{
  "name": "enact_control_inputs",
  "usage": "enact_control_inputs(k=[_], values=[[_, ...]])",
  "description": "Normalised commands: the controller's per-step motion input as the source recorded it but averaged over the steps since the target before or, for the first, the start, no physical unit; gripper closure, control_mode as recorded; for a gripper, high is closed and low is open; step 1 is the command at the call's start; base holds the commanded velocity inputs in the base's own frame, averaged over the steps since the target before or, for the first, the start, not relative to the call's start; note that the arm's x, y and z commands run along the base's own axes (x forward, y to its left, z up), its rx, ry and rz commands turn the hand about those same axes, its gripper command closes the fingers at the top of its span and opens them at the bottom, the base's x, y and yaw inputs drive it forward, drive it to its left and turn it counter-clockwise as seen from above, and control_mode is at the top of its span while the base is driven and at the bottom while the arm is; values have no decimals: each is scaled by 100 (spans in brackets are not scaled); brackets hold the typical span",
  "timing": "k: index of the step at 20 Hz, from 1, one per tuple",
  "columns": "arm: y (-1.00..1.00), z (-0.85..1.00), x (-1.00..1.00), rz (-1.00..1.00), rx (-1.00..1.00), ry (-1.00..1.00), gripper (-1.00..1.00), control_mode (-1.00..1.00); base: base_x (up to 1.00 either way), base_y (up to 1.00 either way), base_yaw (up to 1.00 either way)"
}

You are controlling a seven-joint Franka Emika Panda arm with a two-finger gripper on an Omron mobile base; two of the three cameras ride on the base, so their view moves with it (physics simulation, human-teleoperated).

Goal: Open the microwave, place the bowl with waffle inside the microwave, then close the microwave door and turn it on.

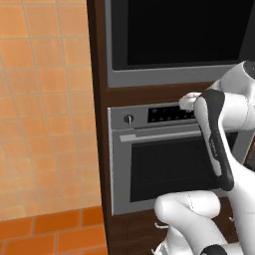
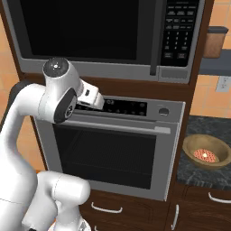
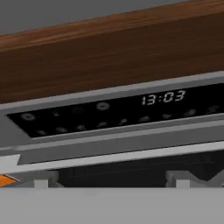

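The microwave (image 2: 103, 36), a large built-in appliance with a wide black glass front in a plain grey metal frame, sits high in the dark wood cabinet column, and its microwave door (image 2: 79, 29) is shut flush, so the first step of the task looks not yet begun. Directly below it is the grey steel oven (image 2: 113, 149) with a mesh-patterned window, a bar handle and a black display strip (image 3: 118, 111) reading 13:03. The white robot arm (image 2: 27, 135) rises in front of the oven, its hand levelled at that strip, probably on its way up toward the door above. The brown wooden bowl (image 2: 206, 152) holding the round reddish waffle (image 2: 205, 155) waits on the dark speckled counter to the right, well apart from the arm. The gripper (image 3: 113, 181) stands with its two light grey fingertips (image 3: 41, 183) wide apart, holding nothing, close to the oven's front.
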Motion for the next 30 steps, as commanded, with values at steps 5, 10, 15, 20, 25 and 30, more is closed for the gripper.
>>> enact_control_inputs(k=[5, 10, 15, 20, 25, 30], values=[[-88, 99, -55, -13, 0, -64, -100, -100, 0, 0, 0], [-100, 87, -48, -13, 0, -45, -100, -100, 0, 0, 0], [-95, 52, -5, -18, 1, -27, -100, -100, 0, 0, 0], [-57, 4, 73, 0, 8, -2, -100, -100, 0, 0, 0], [-56, 25, 51, 2, 11, 0, -100, -100, 0, 0, 0], [-22, 2, 60, 5, 5, 7, -100, -100, 0, 0, 0]])
